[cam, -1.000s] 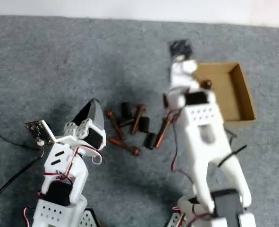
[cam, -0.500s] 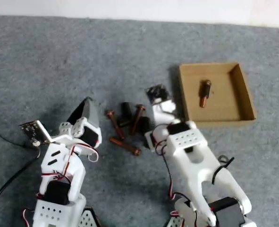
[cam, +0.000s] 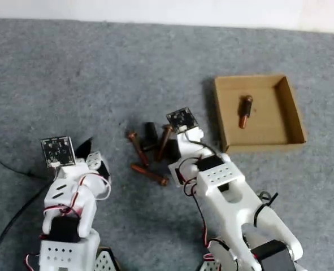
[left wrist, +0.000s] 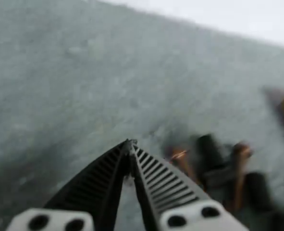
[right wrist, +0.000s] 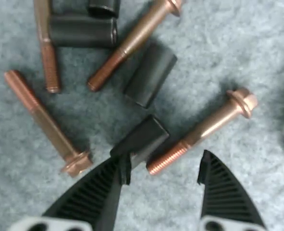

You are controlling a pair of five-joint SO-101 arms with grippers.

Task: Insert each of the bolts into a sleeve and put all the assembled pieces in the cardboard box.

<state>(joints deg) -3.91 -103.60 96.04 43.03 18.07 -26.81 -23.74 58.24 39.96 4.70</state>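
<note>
Currently the right gripper (right wrist: 165, 166) is hanging with its two black ribbed fingers (right wrist: 101, 199) spread wide, grasping nothing. Between them the threaded end of a copper-coloured metal bolt (right wrist: 206, 126) is lying on the grey felt-like table cover (right wrist: 257, 57), its flanged head pointing away from the gripper. A short black cylindrical sleeve (right wrist: 141, 139) is lying so near one finger that I cannot tell if they are touching. Farther out a second black sleeve (right wrist: 150, 74) is lying loose, with three more copper bolts around it: a slanted bolt (right wrist: 132, 43), a long bolt (right wrist: 43, 115) and another bolt (right wrist: 44, 53) beside a third sleeve (right wrist: 81, 31). These bolts and sleeves are lying as single pieces.

The left gripper (left wrist: 130, 145) is pointing at bare cover, its fingers clenched together on nothing, the pile off to the right. In the high view a brown cardboard box (cam: 263, 147) is standing beside the pile on the right arm's side. One assembled piece (cam: 244, 111), a copper bolt in a dark sleeve, is lying inside it.
</note>
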